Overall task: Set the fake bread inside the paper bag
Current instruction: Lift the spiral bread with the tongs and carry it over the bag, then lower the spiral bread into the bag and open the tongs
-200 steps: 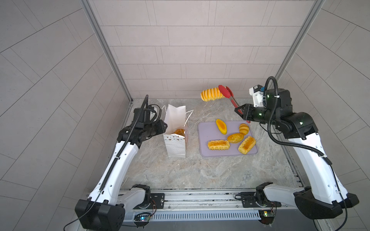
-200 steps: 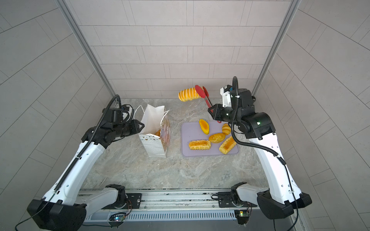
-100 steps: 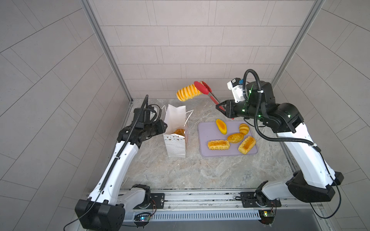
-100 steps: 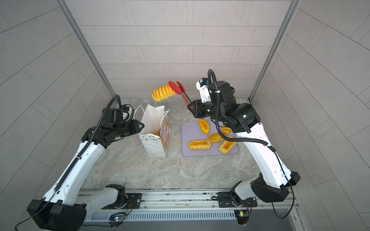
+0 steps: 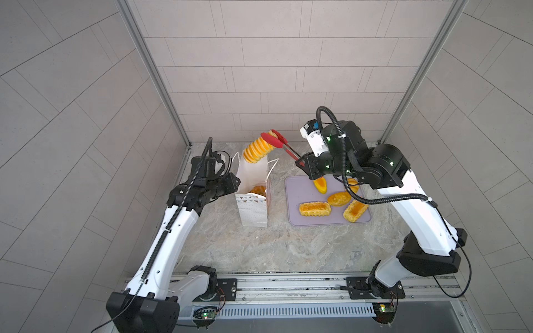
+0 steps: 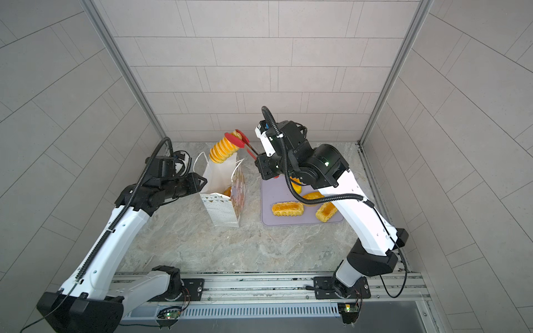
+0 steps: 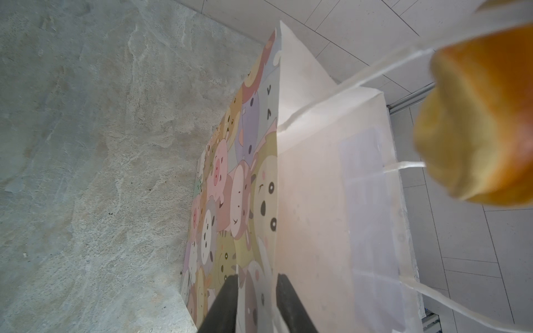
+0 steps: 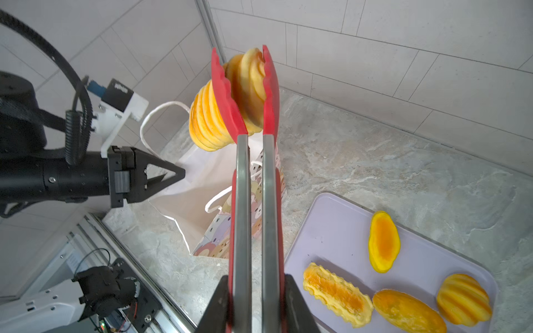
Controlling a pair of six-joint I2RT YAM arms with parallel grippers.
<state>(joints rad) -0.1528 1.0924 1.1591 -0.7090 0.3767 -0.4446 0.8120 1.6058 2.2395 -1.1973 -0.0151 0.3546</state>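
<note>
My right gripper (image 8: 253,282) (image 5: 302,164) is shut on the handles of red tongs (image 8: 253,201) (image 5: 285,147). The tongs pinch a long ridged loaf of fake bread (image 8: 213,118) (image 5: 256,150) (image 6: 223,150) just above the open mouth of the paper bag (image 5: 253,207) (image 6: 222,210) (image 8: 187,187). My left gripper (image 7: 256,279) (image 5: 235,183) (image 8: 178,173) is shut on the bag's left wall near its rim. Another bread (image 5: 258,189) lies inside the bag. Several more breads (image 5: 314,209) (image 8: 336,294) lie on the lilac tray (image 5: 297,187) (image 8: 340,230).
The tray lies flat to the right of the bag on the marble tabletop (image 5: 277,248). Tiled walls close in the back and both sides. The bag's cord handles (image 8: 161,109) stand up beside the hanging loaf.
My right arm has swung the tongs and the loaf to the left, from behind the tray to over the bag's mouth. The left arm has kept its hold on the bag.
</note>
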